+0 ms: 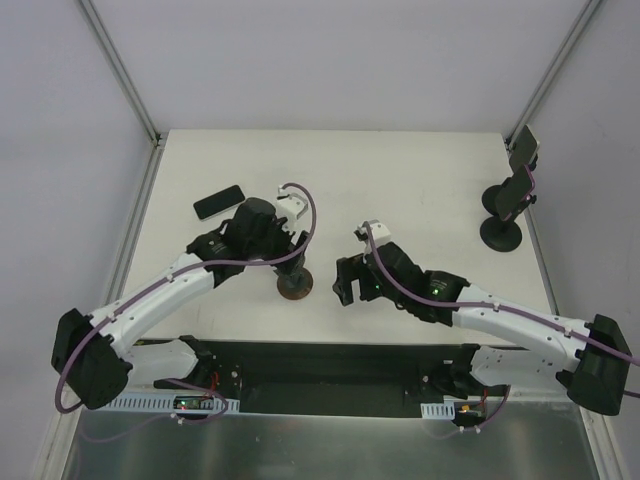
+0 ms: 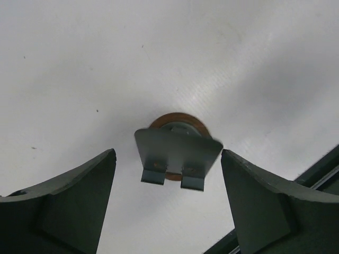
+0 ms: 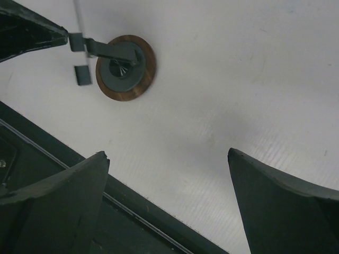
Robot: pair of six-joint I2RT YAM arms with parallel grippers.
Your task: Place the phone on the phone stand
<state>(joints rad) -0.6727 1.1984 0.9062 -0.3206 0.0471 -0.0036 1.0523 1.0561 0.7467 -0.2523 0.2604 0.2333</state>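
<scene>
The phone [image 1: 218, 202] lies flat on the white table at the back left, apart from both grippers. Two black stands stand [image 1: 502, 212] upright at the far right edge, their disc bases on the table. My left gripper [image 1: 290, 260] is open and empty, pointing down over the phone stand [image 1: 293, 286] with a brown round base. In the left wrist view that stand's grey plate head [image 2: 177, 153] with two lips sits between my open fingers [image 2: 79, 196]. My right gripper [image 1: 344, 283] is open and empty just right of it, low over bare table [image 3: 168, 153].
The brown-based stand [image 3: 125, 67] shows at the upper left of the right wrist view. A black strip [image 1: 330, 365] runs along the table's near edge, also in the right wrist view [image 3: 47, 153]. Metal frame posts [image 1: 120, 70] rise at the back corners.
</scene>
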